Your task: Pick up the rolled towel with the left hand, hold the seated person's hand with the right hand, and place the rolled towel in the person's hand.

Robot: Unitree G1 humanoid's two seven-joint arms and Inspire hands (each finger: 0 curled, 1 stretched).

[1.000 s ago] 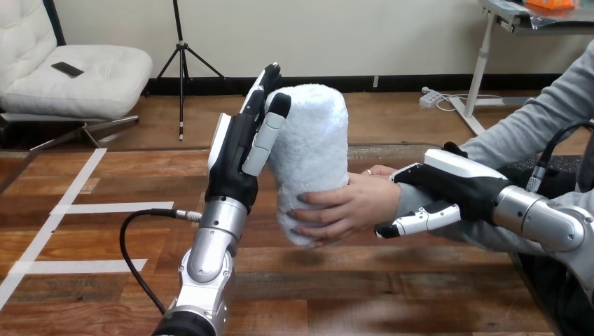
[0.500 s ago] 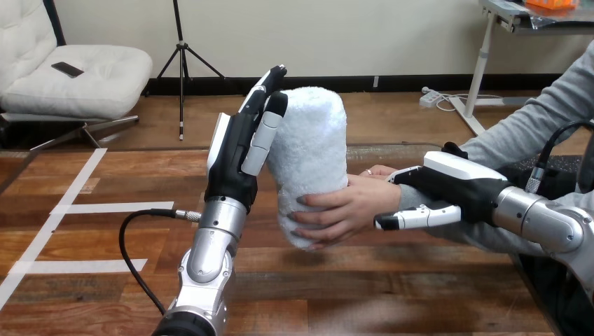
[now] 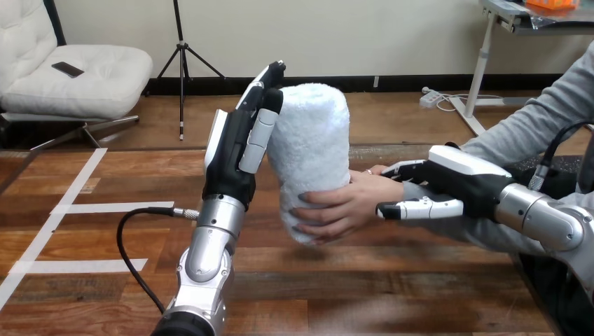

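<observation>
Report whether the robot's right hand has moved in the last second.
Yes. The right hand has risen slightly and shifted a little to the right, ending closer to the far edge of the table.

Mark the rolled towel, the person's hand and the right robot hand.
rolled towel (image 3: 312, 140): head view, middle of its white side.
person's hand (image 3: 356, 200): head view, back of the hand.
right robot hand (image 3: 459, 184): head view, black body below its white shell.

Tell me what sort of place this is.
Probably a robot trial setup for care tasks: a wooden table marked with white tape, where a person's hand grips a rolled towel beside the robot's left hand.
</observation>
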